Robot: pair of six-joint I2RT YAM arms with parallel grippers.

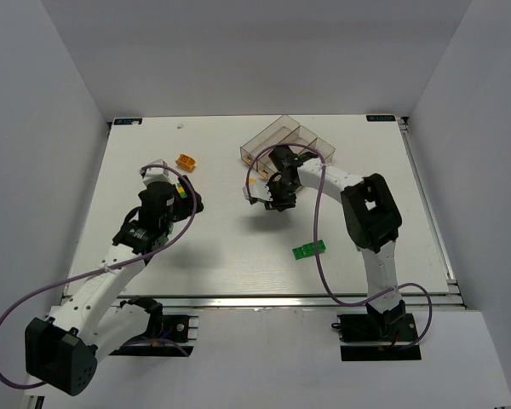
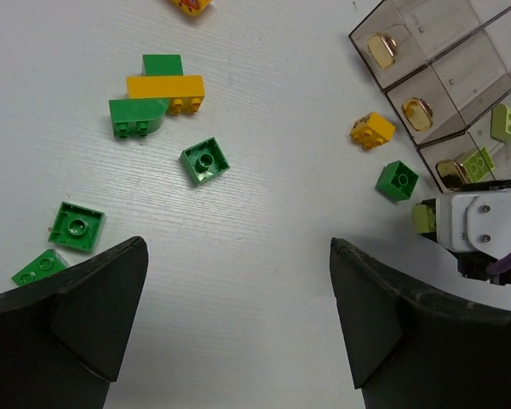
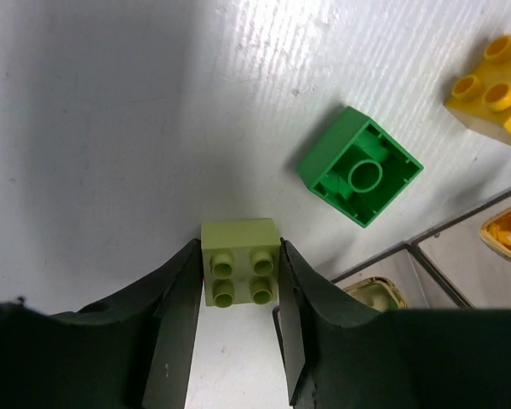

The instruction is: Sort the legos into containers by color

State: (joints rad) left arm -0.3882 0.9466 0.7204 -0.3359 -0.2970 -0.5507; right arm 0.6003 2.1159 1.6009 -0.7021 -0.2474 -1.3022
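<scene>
So the white table (image 1: 238,256) fills most of the overhead view, with both arms bolted at its near edge. The right arm (image 1: 370,213) rises from its base, folds at the elbow and reaches back to the left, with its wrist tipped down just in front of the containers (image 1: 285,141). That's the clear three-bin tray, sitting at an angle on the far side of the table. The left arm (image 1: 111,273) leans up and away over the left half. The right gripper (image 3: 238,256) is clamped on a pale yellow-green 2x2 brick (image 3: 240,277), a finger on each side and studs facing the camera, right by the tray's corner. Can't tell if it's touching the table. The left gripper (image 2: 238,324) has its jaws wide apart, nothing between them, hovering over bare table. Loose bits from its camera: a long yellow brick (image 2: 165,85) is clustered against a rounded green brick (image 2: 136,117). A green 2x2 brick (image 2: 205,160) lies studs-down near them. A flat green plate (image 2: 77,226) is near the left finger. A small yellow brick (image 2: 372,130) and a small green brick (image 2: 398,180) are just beside the tray's end. Two pale bricks (image 2: 509,121) lie in the bin on the right gripper's side. Overhead, an orange brick (image 1: 185,161) sits near the left gripper.
</scene>
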